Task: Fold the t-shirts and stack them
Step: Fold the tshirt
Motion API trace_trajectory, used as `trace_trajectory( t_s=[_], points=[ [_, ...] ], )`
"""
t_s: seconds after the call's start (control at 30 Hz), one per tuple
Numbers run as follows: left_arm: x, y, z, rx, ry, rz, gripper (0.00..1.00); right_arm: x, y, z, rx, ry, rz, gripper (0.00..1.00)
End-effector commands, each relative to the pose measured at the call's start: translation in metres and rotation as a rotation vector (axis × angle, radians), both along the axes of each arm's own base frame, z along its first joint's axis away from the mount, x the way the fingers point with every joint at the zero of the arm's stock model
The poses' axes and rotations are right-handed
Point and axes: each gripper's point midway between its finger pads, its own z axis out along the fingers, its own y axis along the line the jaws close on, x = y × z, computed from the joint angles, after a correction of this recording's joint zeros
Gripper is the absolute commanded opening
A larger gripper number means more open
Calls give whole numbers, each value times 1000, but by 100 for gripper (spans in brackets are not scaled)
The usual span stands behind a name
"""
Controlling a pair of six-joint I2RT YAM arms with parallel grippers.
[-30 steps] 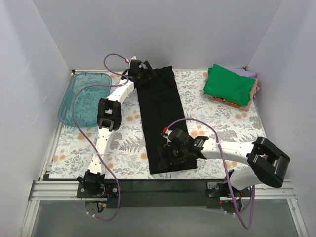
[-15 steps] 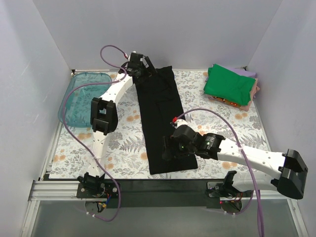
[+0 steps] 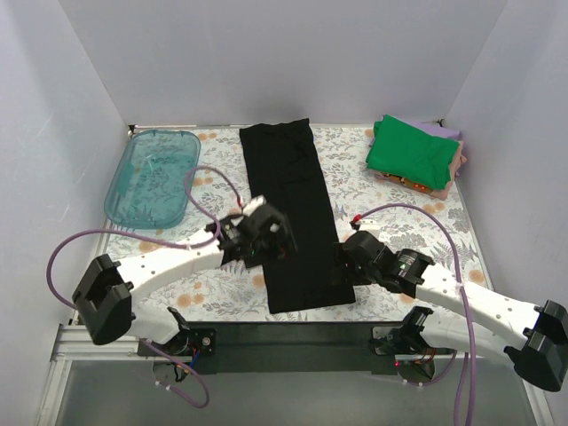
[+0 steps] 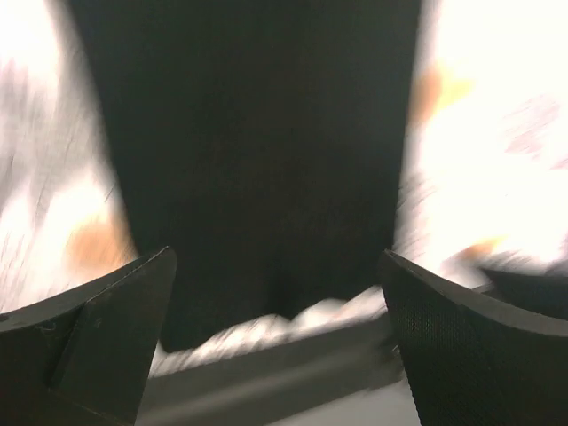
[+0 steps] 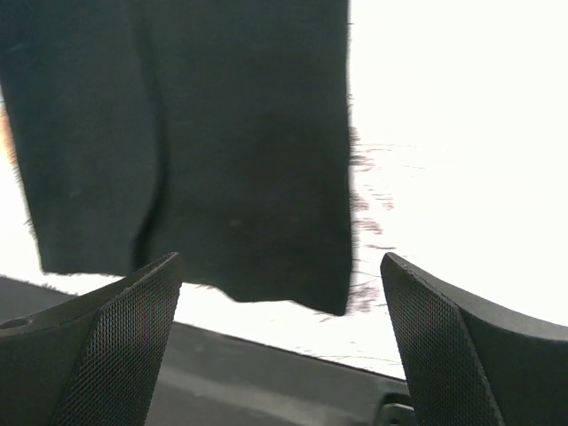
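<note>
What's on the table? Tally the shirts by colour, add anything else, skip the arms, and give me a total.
Black shirt: 1
Green shirt: 1
Lilac shirt, only an edge showing: 1
Pink shirt, only an edge showing: 1
Orange shirt, only an edge showing: 1
Teal tray: 1
Total: 6 (5 shirts, 1 tray)

A translucent teal tray (image 3: 151,177) lies at the far left corner of the floral-patterned table (image 3: 355,169).
</note>
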Motion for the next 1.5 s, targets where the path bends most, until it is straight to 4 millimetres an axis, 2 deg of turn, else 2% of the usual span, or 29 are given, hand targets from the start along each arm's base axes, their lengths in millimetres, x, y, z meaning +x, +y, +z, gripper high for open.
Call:
trace_trajectory(
  t_s=[0.0,0.03,0.1,0.13,0.27,0.4,0.53,0.6,0.7,0.77,0.83,0.93,0.97,1.0,1.07,1.1,1.3,1.47],
  points=[
    [-53,37,-39,51,124,133,98,5,-20,-8,-24,14,-47,98],
    [-77,34,-47,58,149,73,98,2,-24,-14,-26,29,-54,98],
    [-107,41,-60,50,209,95,96,4,-31,-18,-27,38,-77,98],
    [-122,35,-64,52,214,47,95,2,-32,-20,-24,47,-74,98],
    [-142,41,-87,79,270,35,93,-9,-34,-31,-11,95,-61,94],
    [-138,34,-96,78,270,46,86,-21,-38,-47,-16,144,-60,89],
    [-129,35,-103,140,252,79,79,-29,-39,-60,-9,176,-50,81],
    [-127,29,-105,132,251,71,74,-30,-38,-62,-5,180,-40,75],
    [-128,34,-118,186,271,81,62,-31,-38,-66,1,182,-39,67],
    [-132,37,-127,218,300,85,49,-33,-37,-69,3,193,-34,63],
    [-135,37,-132,224,316,80,45,-36,-32,-71,22,212,-18,53],
    [-139,37,-140,229,340,66,33,-42,-24,-73,53,245,10,39],
    [-140,37,-140,230,344,67,23,-44,-24,-75,59,256,10,36],
    [-141,37,-141,227,349,61,18,-45,-22,-75,70,261,13,25],
    [-143,36,-141,219,357,57,6,-51,-14,-73,115,282,52,13],
    [-144,34,-140,205,355,43,0,-52,-13,-72,128,278,56,3],
    [-143,32,-127,155,323,20,0,-45,-7,-56,178,227,62,1],
    [-132,22,-104,96,256,5,0,-31,0,-38,191,165,64,1]
  ],
)
